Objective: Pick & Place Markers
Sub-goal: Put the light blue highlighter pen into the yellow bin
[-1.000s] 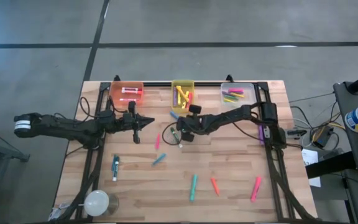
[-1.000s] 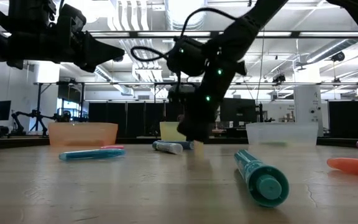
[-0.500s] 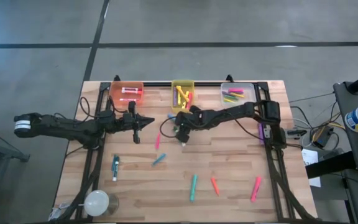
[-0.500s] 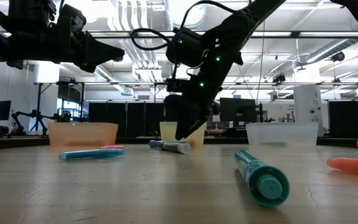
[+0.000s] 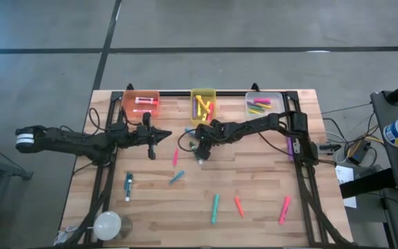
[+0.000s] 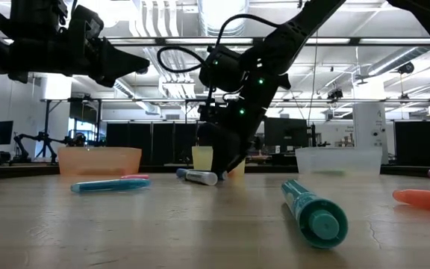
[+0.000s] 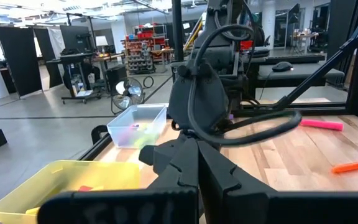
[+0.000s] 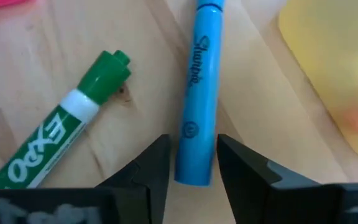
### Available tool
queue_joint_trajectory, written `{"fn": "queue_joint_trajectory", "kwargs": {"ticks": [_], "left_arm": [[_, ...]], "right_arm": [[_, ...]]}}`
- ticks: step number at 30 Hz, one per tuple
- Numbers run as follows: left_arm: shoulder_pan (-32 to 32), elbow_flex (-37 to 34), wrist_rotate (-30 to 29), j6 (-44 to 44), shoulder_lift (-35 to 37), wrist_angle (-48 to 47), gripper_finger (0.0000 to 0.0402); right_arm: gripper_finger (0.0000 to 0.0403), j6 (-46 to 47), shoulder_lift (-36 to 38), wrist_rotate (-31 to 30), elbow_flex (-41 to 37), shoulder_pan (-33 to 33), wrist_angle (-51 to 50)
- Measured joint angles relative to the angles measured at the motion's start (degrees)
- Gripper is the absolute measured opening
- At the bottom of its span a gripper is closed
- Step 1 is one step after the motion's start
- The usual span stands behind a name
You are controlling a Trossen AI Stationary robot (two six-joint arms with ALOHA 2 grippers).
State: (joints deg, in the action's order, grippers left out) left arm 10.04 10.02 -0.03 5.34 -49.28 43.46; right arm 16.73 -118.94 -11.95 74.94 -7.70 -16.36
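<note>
Markers lie scattered on the wooden table [image 5: 254, 173]. A blue marker [image 8: 197, 106] and a green-capped one [image 8: 61, 146] lie flat side by side near the yellow bin [image 5: 203, 104]. My right gripper [image 8: 193, 171] points down at the table with its fingers apart, one on each side of the blue marker's near end; the low view shows it [image 6: 219, 164] down at the tabletop. My left gripper [image 5: 161, 134] hangs shut and empty above the table's left half, near the orange bin [image 5: 141, 104]. My right gripper comes from above, pointing down, with a finger [image 8: 151, 171] close on each side of the blue marker's near end [image 8: 193, 155]. The fingers lie across the marker, which rests flat on the table. I cannot tell whether they touch it.
A clear bin [image 5: 262, 104] stands far right. Loose markers: pink [image 5: 175, 156], blue [image 5: 177, 177], teal [image 5: 128, 185], teal [image 5: 215, 207], orange [image 5: 238, 206], pink [image 5: 284, 209]. A white round thing [image 5: 107, 225] sits at the near left corner.
My right gripper has opened, shifted a little and come down slightly over the blue marker near the yellow bin.
</note>
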Motion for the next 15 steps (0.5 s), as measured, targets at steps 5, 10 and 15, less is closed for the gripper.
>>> {"fn": "queue_joint_trajectory", "kwargs": {"ticks": [5, 10, 15], "left_arm": [[0.0, 0.0, 0.0, 0.0, 0.0, 0.0, 0.0], [0.0, 0.0, 0.0, -0.9, 0.0, -0.9, 0.0], [0.0, 0.0, -1.8, -0.9, 0.0, -0.9, 0.0]], "right_arm": [[0.0099, -1.7, -0.2, 0.0, 0.0, 0.1, 0.2], [0.0065, -1.8, 2.1, 0.0, 0.0, 0.2, -1.4], [0.0065, 0.9, 9.3, -3.8, 0.2, 0.9, -4.5]]}}
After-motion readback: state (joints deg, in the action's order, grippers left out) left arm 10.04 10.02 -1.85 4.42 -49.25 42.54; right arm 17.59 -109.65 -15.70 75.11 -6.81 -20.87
